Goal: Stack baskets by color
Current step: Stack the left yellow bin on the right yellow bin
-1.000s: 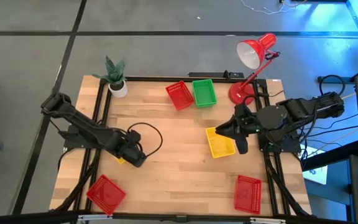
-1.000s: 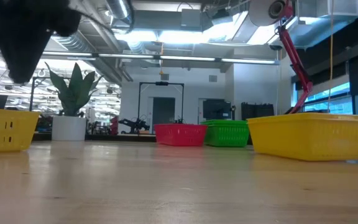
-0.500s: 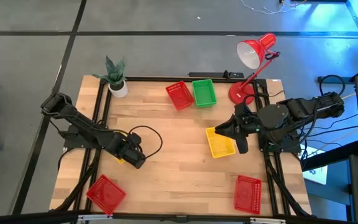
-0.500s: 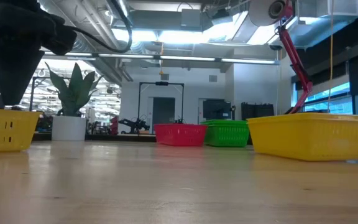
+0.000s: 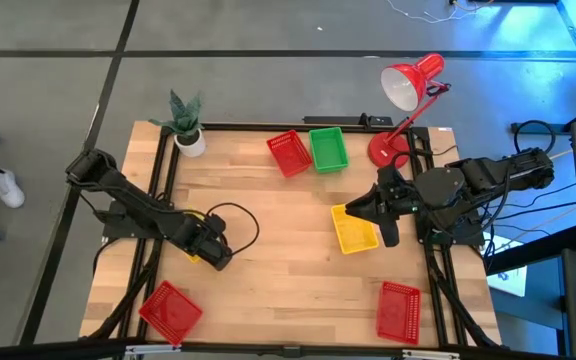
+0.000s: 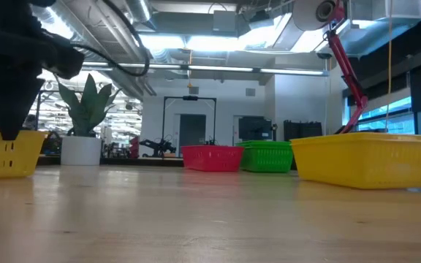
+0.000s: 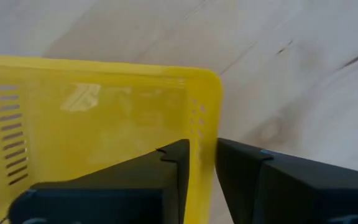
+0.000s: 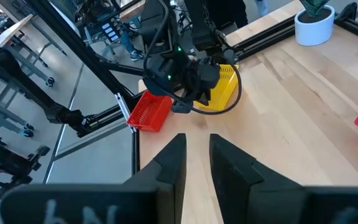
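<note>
A yellow basket [image 7: 104,118] stands on the table's left side [image 5: 190,257], mostly hidden under my left gripper [image 7: 202,152], which has come down on it [image 6: 7,130]. A second yellow basket [image 5: 353,230] rests flat at the right. My right gripper [image 8: 197,142] hangs above it [image 5: 368,212], its fingers a little apart with nothing between them. A red basket [image 5: 288,153] and a green basket [image 5: 328,148] sit side by side at the far edge. Two more red baskets [image 5: 170,308] [image 5: 398,310] lie near the front. My left gripper has one side wall of the yellow basket [image 7: 202,134], close to a corner, between its fingers: one finger inside the basket, the other outside. The fingers point down from above. The basket stands level with its bottom on the table.
A potted plant [image 5: 188,135] stands at the far left corner and a red desk lamp [image 5: 408,85] at the far right. A black cable [image 5: 240,218] loops beside my left arm. Bare wood lies in the table's middle. A person's foot [image 5: 8,188] shows on the floor at left.
My left gripper has sunk straight down until its fingers reach the rim of the left yellow basket. The basket has stayed where it was.
</note>
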Robot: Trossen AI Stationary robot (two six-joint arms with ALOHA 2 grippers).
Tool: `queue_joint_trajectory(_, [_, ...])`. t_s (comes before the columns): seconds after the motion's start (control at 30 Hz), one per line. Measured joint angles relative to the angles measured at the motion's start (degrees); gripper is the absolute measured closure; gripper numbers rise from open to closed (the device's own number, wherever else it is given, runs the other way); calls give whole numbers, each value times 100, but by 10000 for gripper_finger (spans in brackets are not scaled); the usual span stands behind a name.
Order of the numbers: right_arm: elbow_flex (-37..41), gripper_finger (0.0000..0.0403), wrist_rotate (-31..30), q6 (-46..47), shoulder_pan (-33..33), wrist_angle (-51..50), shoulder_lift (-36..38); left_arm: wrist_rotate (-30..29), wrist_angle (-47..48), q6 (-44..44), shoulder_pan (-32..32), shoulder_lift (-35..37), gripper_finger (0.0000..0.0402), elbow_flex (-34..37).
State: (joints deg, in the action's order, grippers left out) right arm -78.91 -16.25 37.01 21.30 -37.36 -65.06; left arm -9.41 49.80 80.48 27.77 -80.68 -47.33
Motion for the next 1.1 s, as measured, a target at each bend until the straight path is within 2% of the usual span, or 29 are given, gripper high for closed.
queue_joint_trajectory(0.17, [0, 332, 4, -3, 0, -3, 0, 197, -114, -164, -45, 2, 391, 105])
queue_joint_trajectory(0.33, [4, 332, 152, -155, 0, 37, 49, 203, -32, -403, -213, 2, 398, -286])
queue_joint_trajectory(0.53, [4, 332, 289, -377, 53, 39, 277, -44, 346, -1457, -483, -165, 400, -1666])
queue_joint_trajectory(0.7, [4, 332, 653, -629, 157, -61, 458, -237, 559, -3218, -691, -545, 401, -2987])
queue_joint_trajectory(0.87, [4, 332, 1188, -334, 153, -239, 494, -139, 613, -4673, -1067, -1249, 401, -4274])
queue_joint_trajectory(0.97, [4, 332, 1427, -400, 157, -304, 526, -45, 631, -5197, -1291, -1797, 401, -4968])
queue_joint_trajectory(1.1, [4, 332, 1458, -455, 159, -291, 706, -24, 618, -5864, -1496, -2550, 401, -5915])
